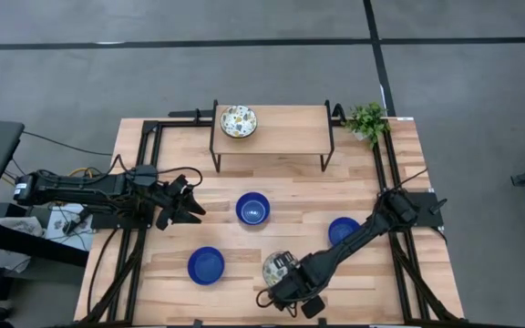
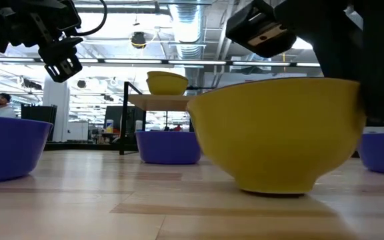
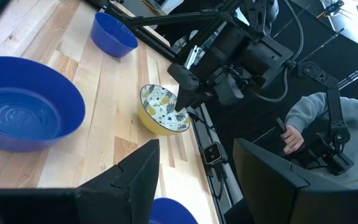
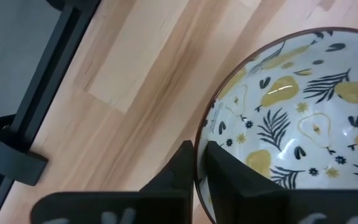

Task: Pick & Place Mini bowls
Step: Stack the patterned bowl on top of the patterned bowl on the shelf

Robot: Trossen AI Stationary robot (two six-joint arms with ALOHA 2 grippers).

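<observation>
At the table's near edge a patterned mini bowl (image 1: 277, 266) is seen standing on the wooden table (image 1: 399, 173); its outside is plain yellow, while its inside is cream-white and is painted with yellow pears, dark leaves and small sprigs under a thin dark rim; in the low view it (image 2: 277, 135) fills the foreground and sits flat on the boards. Its rim is pinched by the right gripper (image 4: 197, 171), one dark finger being set inside the wall and the other outside, so that the bowl is clasped at its edge; the right arm is stretched toward it from the table's right side.

Just to the left of that bowl, also near the front, a glossy cobalt blue mini bowl (image 1: 206, 265) is placed upright and empty; a second blue mini bowl (image 1: 252, 209) is set farther back near the table's middle, and a third blue mini bowl (image 1: 343, 230) is found to the right, partly overlapped by the right arm; all three are well apart from one another.

The left gripper (image 1: 188, 200) is held above the left part of the table, level with the middle blue bowl and apart from it; its fingers are spread and nothing is carried between them.

Farther back a small raised wooden shelf (image 1: 290, 123) on dark legs is stood on the table; a second patterned mini bowl (image 1: 238, 120) is rested on its left end; a small green plant (image 1: 367, 121) is placed at the far right corner.
</observation>
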